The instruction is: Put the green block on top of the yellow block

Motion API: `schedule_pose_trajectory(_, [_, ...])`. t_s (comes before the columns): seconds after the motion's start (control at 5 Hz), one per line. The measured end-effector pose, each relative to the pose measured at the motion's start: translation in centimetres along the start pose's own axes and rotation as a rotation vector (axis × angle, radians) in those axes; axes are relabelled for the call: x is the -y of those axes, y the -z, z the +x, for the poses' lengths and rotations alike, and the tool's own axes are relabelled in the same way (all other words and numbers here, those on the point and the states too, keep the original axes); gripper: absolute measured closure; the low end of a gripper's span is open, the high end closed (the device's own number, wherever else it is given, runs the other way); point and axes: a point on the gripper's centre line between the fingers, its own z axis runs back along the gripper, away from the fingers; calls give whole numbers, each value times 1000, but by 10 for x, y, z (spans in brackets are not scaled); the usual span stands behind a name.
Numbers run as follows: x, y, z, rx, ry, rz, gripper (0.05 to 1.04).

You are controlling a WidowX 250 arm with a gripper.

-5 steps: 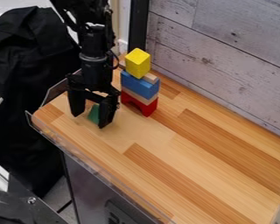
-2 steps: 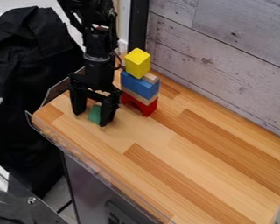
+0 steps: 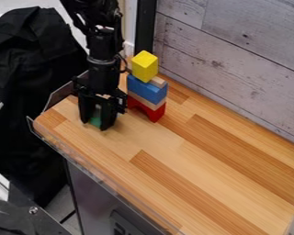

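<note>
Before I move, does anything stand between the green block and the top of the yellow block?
Nothing visible, except the tower under the yellow block: its blue block and red block rise beside the green block, so lifting straight up first seems safer.

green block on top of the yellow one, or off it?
Off. The green block is low in the gripper, beside the stack topped by the yellow block.
</note>
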Motion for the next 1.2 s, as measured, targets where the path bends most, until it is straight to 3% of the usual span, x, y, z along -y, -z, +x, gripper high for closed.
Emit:
schedule_pose_trajectory(0.2, [-1,-1,-2,-2,-19,-44,548])
schedule_pose_trajectory(0.4, [-11,-29,-10,5,-58,-97,548])
schedule_pose_trajectory(0.6, [-32,-79,-13,73,-103,-176,549])
schedule_pose_trajectory(0.8, [-45,-128,-22,161,-126,-184,549])
schedule_pose_trajectory(1.0, [-45,-180,-36,237,-120,-138,548])
schedule_pose_trajectory(1.2, [-34,-205,-48,261,-64,-121,548])
